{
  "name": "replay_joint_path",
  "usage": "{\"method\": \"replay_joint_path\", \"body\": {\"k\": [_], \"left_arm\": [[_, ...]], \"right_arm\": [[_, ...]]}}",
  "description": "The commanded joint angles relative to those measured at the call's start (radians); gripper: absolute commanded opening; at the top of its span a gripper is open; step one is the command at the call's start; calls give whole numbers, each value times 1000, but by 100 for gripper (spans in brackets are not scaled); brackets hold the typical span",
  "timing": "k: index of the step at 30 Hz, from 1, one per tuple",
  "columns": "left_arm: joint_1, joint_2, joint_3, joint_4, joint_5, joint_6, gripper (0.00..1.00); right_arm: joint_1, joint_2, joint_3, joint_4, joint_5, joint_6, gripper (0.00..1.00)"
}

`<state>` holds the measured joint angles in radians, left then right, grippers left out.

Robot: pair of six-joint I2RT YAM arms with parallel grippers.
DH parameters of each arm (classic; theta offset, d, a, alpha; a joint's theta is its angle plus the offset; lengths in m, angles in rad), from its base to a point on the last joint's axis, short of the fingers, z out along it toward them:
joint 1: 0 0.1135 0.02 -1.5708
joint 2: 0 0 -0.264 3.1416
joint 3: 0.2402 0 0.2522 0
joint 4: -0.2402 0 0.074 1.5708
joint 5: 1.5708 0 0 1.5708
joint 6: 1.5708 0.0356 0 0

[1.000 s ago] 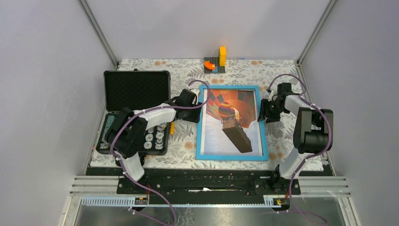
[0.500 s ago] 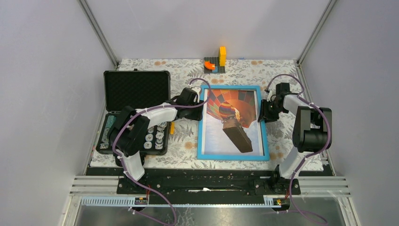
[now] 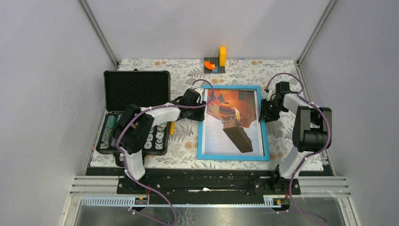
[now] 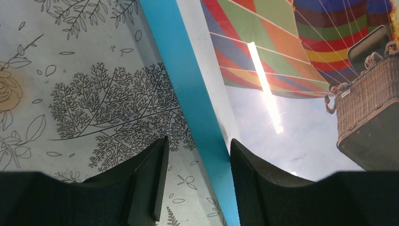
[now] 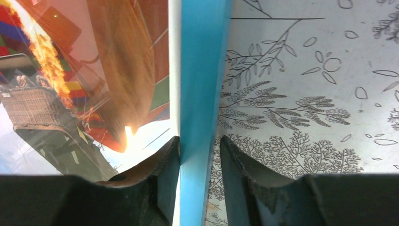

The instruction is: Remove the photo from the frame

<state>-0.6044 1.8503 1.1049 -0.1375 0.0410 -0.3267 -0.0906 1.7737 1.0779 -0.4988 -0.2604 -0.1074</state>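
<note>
Photo (image 3: 233,123) not yet out of frame (image 3: 233,156); left gripper (image 4: 197,146) gapes astride one border, right gripper (image 5: 200,141) astride another, grip unclear

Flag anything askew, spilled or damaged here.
Nothing stands out: the frame lies face up and square on the cloth, with the photo seated evenly inside; no spill or damage shows.
</note>
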Motion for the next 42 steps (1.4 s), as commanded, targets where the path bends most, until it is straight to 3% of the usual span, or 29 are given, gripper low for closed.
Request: {"method": "replay_joint_path", "body": {"k": [1, 4, 10, 17, 42], "left_arm": [[2, 9, 26, -4, -58, 7, 51], [2, -14, 14, -17, -90, 18, 44], [3, -60, 9, -52, -122, 28, 19], [-13, -60, 65, -90, -54, 23, 0], [-33, 85, 180, -124, 48, -2, 0]], "right_arm": [[7, 25, 26, -27, 14, -23, 39], [25, 33, 13, -15, 14, -14, 31], [60, 14, -4, -9, 3, 14, 24], [64, -17, 29, -29, 24, 25, 0], [2, 95, 158, -142, 79, -47, 0]]}}
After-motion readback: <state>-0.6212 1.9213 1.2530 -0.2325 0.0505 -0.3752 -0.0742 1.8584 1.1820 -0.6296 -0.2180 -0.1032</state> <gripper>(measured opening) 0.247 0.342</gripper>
